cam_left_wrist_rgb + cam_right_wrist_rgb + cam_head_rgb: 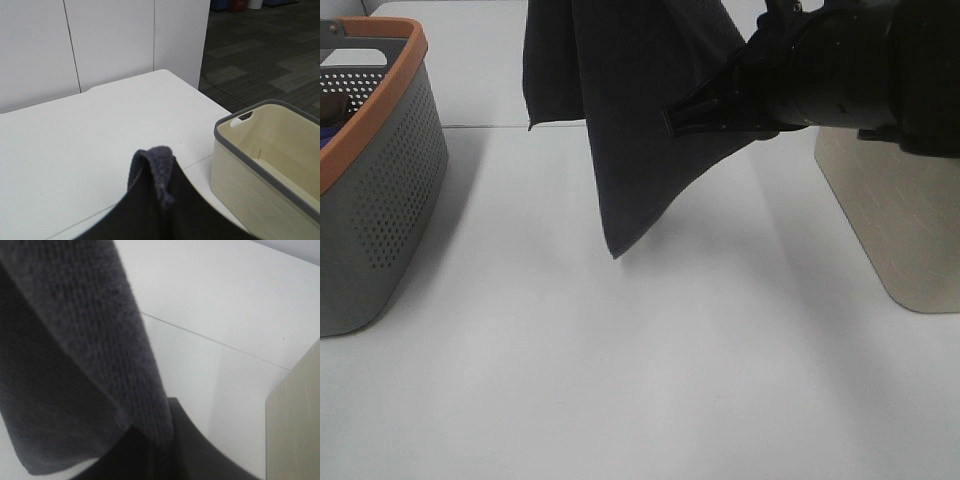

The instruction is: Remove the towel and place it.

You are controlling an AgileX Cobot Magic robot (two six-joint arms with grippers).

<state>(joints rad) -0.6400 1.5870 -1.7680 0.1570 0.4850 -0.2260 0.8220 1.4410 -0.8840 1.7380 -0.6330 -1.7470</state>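
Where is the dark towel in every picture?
Exterior high: the towel hangs from the picture's top middle, above the white table.
Left wrist: the towel shows as a small fold at the picture's lower middle.
Right wrist: the towel fills the picture's left side.
Shared landmark: the cream basket.

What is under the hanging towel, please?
Only bare white table shows under the towel, which appears to hang clear of it; whatever is behind the cloth is hidden.

On the table (650, 380), a basket (380, 200) is set at 9 o'clock and a bin (900, 220) at 3 o'clock; the towel (630, 120) is hung above at 12 o'clock, between them.
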